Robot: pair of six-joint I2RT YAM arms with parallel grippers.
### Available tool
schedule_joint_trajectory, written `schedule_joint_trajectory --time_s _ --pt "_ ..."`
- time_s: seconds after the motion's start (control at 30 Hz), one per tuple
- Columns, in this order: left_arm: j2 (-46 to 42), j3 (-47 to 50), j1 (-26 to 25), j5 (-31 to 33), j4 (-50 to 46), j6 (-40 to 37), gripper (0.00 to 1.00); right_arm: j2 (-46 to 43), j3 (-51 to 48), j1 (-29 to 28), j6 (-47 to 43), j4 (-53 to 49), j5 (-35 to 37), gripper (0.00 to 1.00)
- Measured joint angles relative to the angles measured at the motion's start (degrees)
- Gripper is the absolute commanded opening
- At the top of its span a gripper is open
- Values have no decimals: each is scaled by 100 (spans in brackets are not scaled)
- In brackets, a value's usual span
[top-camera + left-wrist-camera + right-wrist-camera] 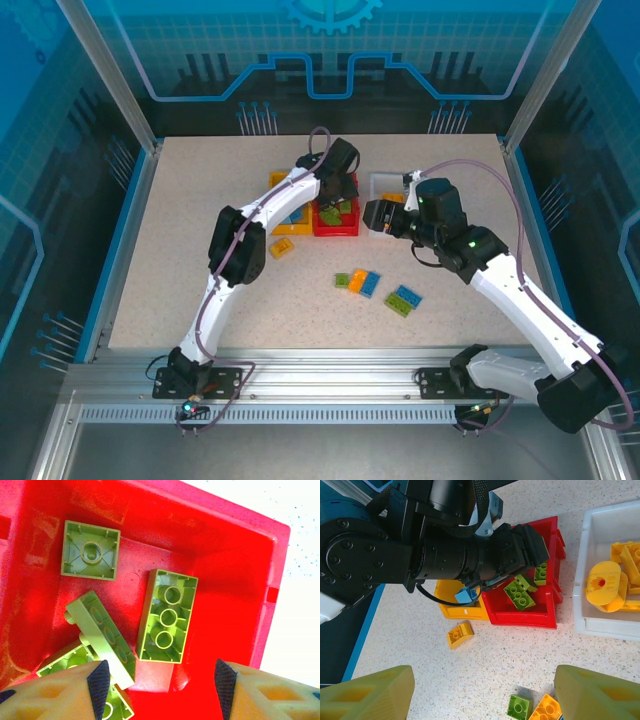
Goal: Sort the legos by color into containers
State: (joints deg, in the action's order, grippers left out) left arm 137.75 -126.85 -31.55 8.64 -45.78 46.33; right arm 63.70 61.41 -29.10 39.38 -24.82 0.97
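Nearest our bases, we are looking at a green-and-blue pair (404, 299) and a mixed cluster (357, 282) of green, orange and blue lying loose on the table (180, 280), with the bricks touching each other. We are judging that a pinch aimed at one colour is risking dragging its neighbour along, and a mixed load dropped in a bin would be spoiling the sort. The right gripper (485, 695) is hanging near that cluster, its fingers spread wide with nothing between them. A lone yellow brick (459, 633) is sitting just in front of the yellow bin (462, 611), so closing fingers could be catching the wall and shoving the bin.

Farther out, the left gripper (162, 682) is hovering over the red bin (260, 580), fingers parted and empty, with green bricks (167, 616) lying beneath. One is leaning on others, so we are wary of a low exit nudging it or hooking the rim. The white bin (600, 625), holding yellow pieces (605, 582), is standing beside the red one. Both wrists are crowding here, and we are fearing a collision.
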Motion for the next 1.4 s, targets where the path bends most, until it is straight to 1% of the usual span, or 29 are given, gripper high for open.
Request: schedule_joint_trajectory --time_s 0.13,0.23,0.3,0.37,0.43,0.47,0.5,0.57,0.63,0.73,0.87,0.93,1.0,1.07,1.17,1.23,1.33,1.4 --pt "-136 28 0 -31 17 0 62 -44 0 2 -46 -52 2 76" --pt "-573 302 -2 -61 138 2 62 -120 0 2 -157 -164 20 76" --pt "-1147 743 -11 -61 275 7 62 -136 0 -44 -245 -271 131 75" --pt "-1985 1447 -11 -52 503 7 64 -111 0 -214 -337 -411 317 75" --pt "-2914 2253 -11 -4 778 -17 67 -20 0 -544 -367 -479 518 76" --pt "-3536 2802 -11 28 938 -50 70 81 7 -765 -365 -476 612 75" --pt "-4044 3241 -7 57 1060 -129 74 208 17 -975 -352 -472 699 75" --pt "-5302 4308 31 76 1322 -284 78 662 127 -1493 -251 -472 938 76" --pt "-6363 5182 76 101 1434 -420 79 1257 341 -1939 -50 -433 1167 77" --pt "-7681 6253 136 162 1377 -588 79 2269 791 -2413 487 -442 1464 81" --pt "-8929 7250 140 284 905 -717 79 3738 1805 -2686 1460 -673 1727 83" --pt "-9558 7648 140 313 693 -763 80 4339 2319 -2754 1867 -774 1825 84" --pt "-10273 7987 140 310 483 -778 83 4826 2820 -2806 2225 -918 1897 87" --pt "-10953 8225 140 310 260 -772 83 5327 3403 -2848 2618 -1117 2011 88" --pt "-11654 8343 140 313 -81 -767 83 5794 3969 -2855 3073 -1322 2122 88" --pt "-11945 8352 140 310 -278 -739 82 6061 4301 -2850 3294 -1473 2197 87" --pt "-12172 8352 140 308 -461 -708 82 6535 4922 -2846 3519 -1733 2347 87" --pt "-12177 8352 140 293 -527 -660 81 6891 5388 -2835 3622 -1915 2417 87"
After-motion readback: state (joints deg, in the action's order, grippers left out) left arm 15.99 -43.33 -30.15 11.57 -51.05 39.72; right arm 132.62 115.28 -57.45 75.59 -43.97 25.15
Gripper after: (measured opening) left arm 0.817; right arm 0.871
